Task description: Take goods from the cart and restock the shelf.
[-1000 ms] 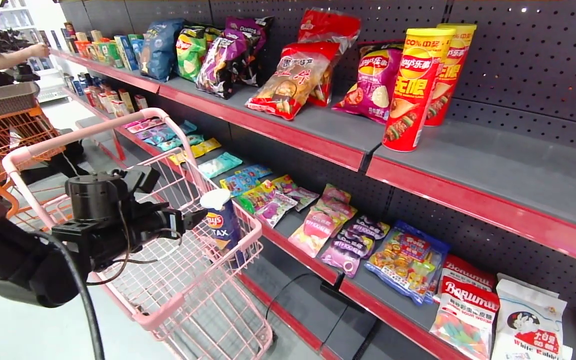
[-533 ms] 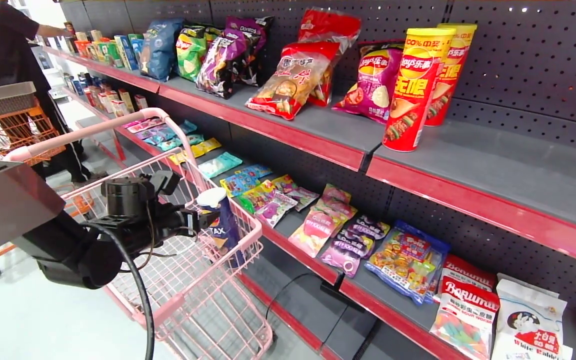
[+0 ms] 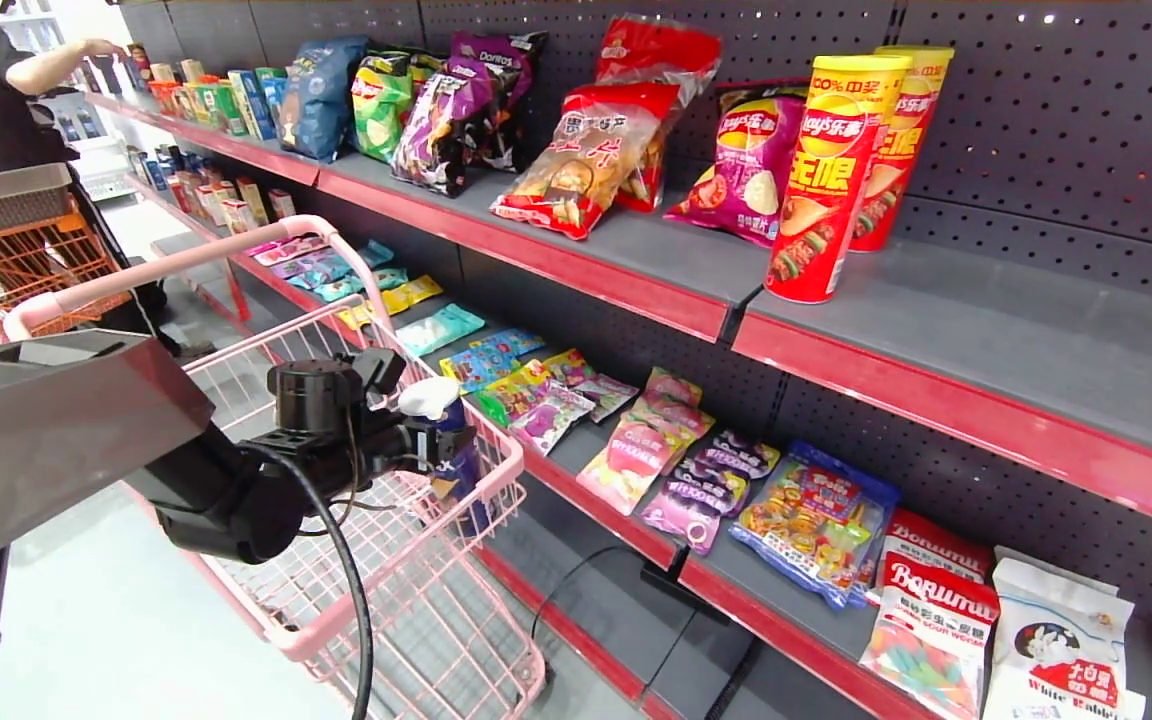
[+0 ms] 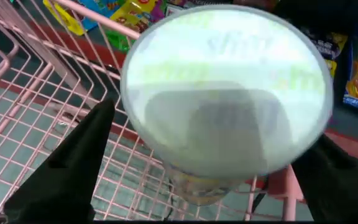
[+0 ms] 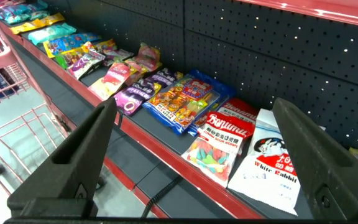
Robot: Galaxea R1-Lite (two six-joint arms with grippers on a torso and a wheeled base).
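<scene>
At the lower left of the head view, the left pincer sits inside the pink cart, level with the blue can. The can stands upright in the cart's right-hand corner, white lid up. In the left wrist view the jaws are spread on either side of the can, which fills the frame's centre. A gap shows between each finger and the can's body, so nothing is gripped. The right pincer hangs wide open and empty above the lower shelf of candy bags.
</scene>
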